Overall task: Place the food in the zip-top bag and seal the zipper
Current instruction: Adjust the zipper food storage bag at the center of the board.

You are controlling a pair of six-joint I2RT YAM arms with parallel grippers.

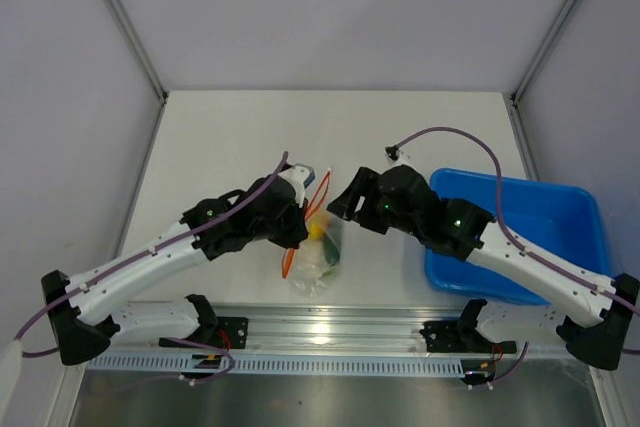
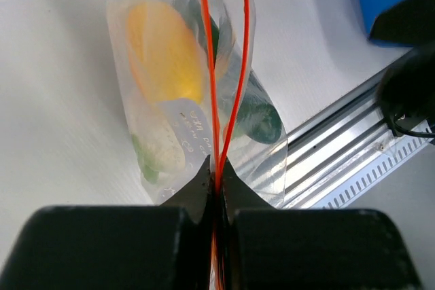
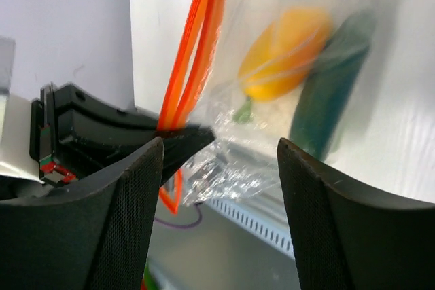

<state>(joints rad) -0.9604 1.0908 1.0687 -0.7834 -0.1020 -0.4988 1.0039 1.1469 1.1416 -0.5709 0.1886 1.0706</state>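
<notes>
Seen from above, the zip-top bag (image 1: 320, 255) hung from the left pincer above the tabletop (image 1: 250, 137) close to its near edge. The left pincer (image 1: 303, 230) was at the bag's left, the right pincer (image 1: 340, 202) just beyond its upper right, and a blue tray (image 1: 520, 187) stood well to the bag's right. The left wrist camera showed the left pincer pressed together partway along the orange-red zipper (image 2: 212, 66), whose two tracks bowed apart farther along, leaving the mouth unsealed there. Inside the bag sat the yellow-orange fruit (image 2: 163, 52), the dark green cucumber (image 2: 258, 119) and the pale leafy lump (image 2: 162, 151). In the right wrist view, the right pincer's jaws stood spread, gripping nothing, with the bag just ahead of them.
</notes>
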